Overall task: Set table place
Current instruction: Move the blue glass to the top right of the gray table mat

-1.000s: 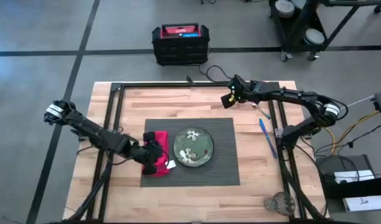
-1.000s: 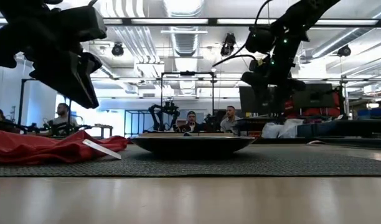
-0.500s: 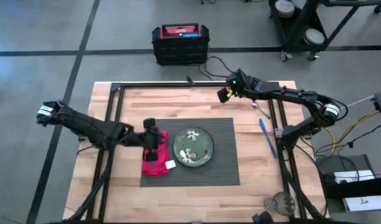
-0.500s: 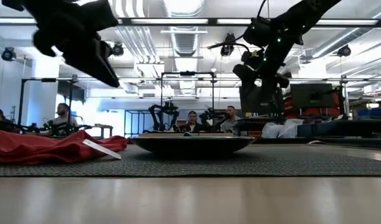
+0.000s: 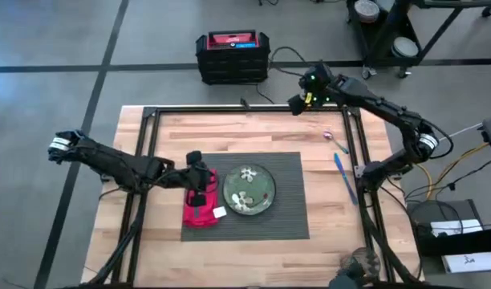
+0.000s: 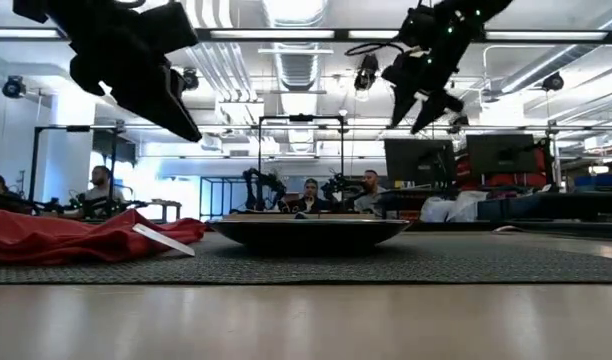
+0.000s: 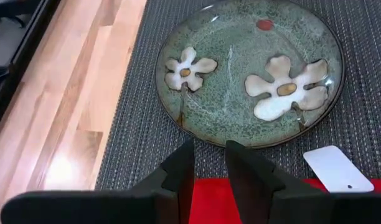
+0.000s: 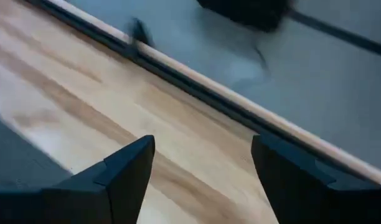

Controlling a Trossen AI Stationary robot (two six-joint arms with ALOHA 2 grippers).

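1. As the bench carries every item of the setting, treat its light wood planks and black frame as the working envelope; both arms hang above it.
2. Centred on the bench lies the dark ribbed placemat, which fixes where each remaining item must land.
3. On the placemat sits the green flower-patterned plate, roughly central and apparently already placed.
4. Touching or just beside the plate's edge, on the left-arm side, the red napkin lies bunched on the placemat with a white tag showing. Judged from this, the napkin is down but not smoothed.
5. Above the napkin hovers the left claw, fingers nearly together with only a narrow gap, gripping nothing. Keep it raised clear of the cloth when it moves so the napkin is not dragged against the plate.
6. Over the far edge of the bench, well apart from the placemat, the right claw is raised with fingers spread wide and empty.
7. Off the placemat on the right-arm side lie the blue utensil and, just beyond it, a small purple utensil. These probably come next: descend squarely over one handle, close at mid-length, and lay it parallel to the placemat's edge.
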